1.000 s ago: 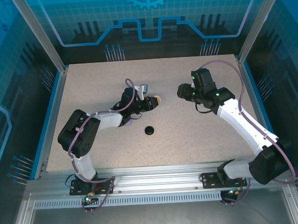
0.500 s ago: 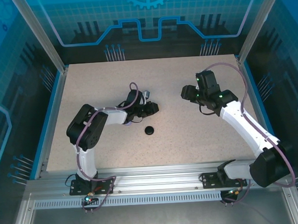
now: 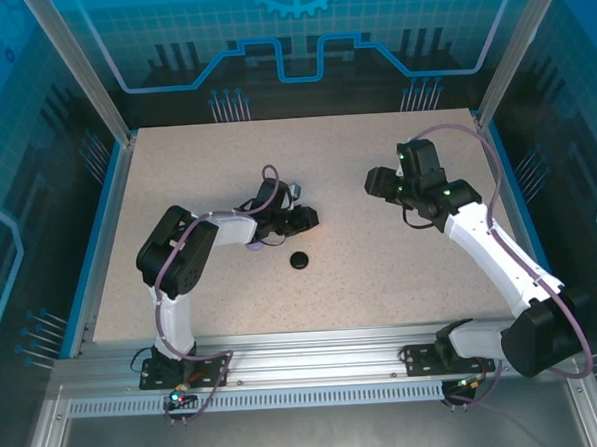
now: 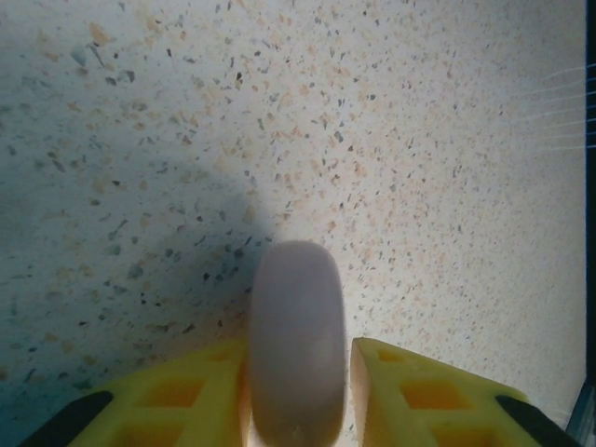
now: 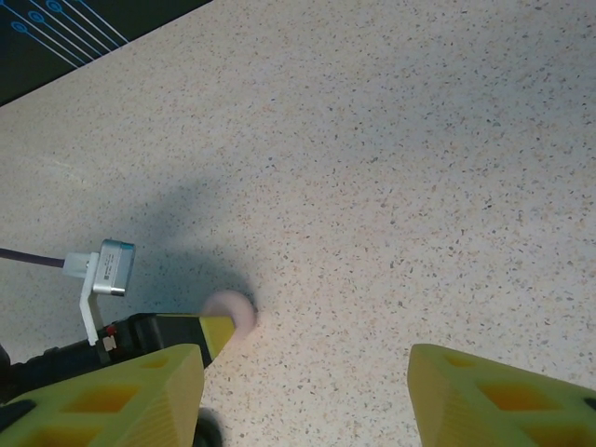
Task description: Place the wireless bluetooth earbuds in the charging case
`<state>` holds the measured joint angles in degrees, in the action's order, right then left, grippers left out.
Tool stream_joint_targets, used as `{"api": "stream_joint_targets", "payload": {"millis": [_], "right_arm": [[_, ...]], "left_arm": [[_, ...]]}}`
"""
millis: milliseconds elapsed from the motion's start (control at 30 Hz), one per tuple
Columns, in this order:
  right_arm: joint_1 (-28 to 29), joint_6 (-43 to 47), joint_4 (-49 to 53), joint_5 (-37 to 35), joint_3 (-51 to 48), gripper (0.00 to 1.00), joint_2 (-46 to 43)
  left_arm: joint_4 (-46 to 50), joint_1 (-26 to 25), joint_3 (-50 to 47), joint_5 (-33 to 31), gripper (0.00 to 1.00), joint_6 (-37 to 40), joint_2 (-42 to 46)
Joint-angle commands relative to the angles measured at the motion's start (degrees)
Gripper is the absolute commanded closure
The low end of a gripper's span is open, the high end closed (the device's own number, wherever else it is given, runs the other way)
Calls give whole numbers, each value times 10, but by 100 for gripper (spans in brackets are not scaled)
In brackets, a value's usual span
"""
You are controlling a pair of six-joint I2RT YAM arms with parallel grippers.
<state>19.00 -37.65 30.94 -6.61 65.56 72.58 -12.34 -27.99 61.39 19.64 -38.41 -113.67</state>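
**Top view.** The left hand (image 3: pixel 303 218) reaches low over the middle of the worktop (image 3: pixel 176 170). A purple round case under its wrist is partly hidden by the hand itself. A small round black case (image 3: pixel 298 260), closed as far as I can tell, lies flat just on the near side, touching neither hand. The right hand (image 3: pixel 374 182) hangs off to the right, well apart from the black case. Earbuds: too small to pick out from this height.

**Left wrist view.** A pale pink case (image 4: pixel 296 345), smooth and rounded, is seen edge-on. It stands on its rim on the worktop between the two yellow fingers (image 4: pixel 177 405). The fingers sit close on either side; I cannot tell whether they pinch it or merely flank it. No seam or lid gap is legible, so I judge it closed.

**Right wrist view.** The right hand is spread wide above bare worktop, with nothing between its fingers (image 5: pixel 121 396). Across from it the pink case sits at the tip of the left hand, touching the worktop, in the shadow the arm casts there.

**Judgement.**
- Step in hand: positioning the pink case at mid-worktop, ahead of any earbud insertion. The task looks early.
- The next move calls for the case laid flat and its lid opened, pockets up.
- On its rim the case can roll or tip once the fingers part, so the release wants to be slow and even.
- After that comes a fine pinch on a tiny stemmed earbud, stem lined up with its pocket.
- The smooth shell is likely slippery.
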Motion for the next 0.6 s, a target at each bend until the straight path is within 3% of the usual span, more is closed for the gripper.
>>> {"api": "stream_joint_targets", "payload": {"millis": [0,333,400,500,567], "right_arm": [[-12,8,-2,9,3,37,-20],[-25,17,16,10,12,23,-43],[-29,22,17,9,11,17,-50],[-35,36,15,-5,3,0,-64],[-40,53,12,-12,-1,0,-73]], "left_arm": [[43,0,19,-9,63,24,-6],[86,23,26,-24,54,65,49],[99,32,29,-28,53,80,74],[122,46,40,-33,51,107,120],[139,54,48,-43,48,128,154]]}}
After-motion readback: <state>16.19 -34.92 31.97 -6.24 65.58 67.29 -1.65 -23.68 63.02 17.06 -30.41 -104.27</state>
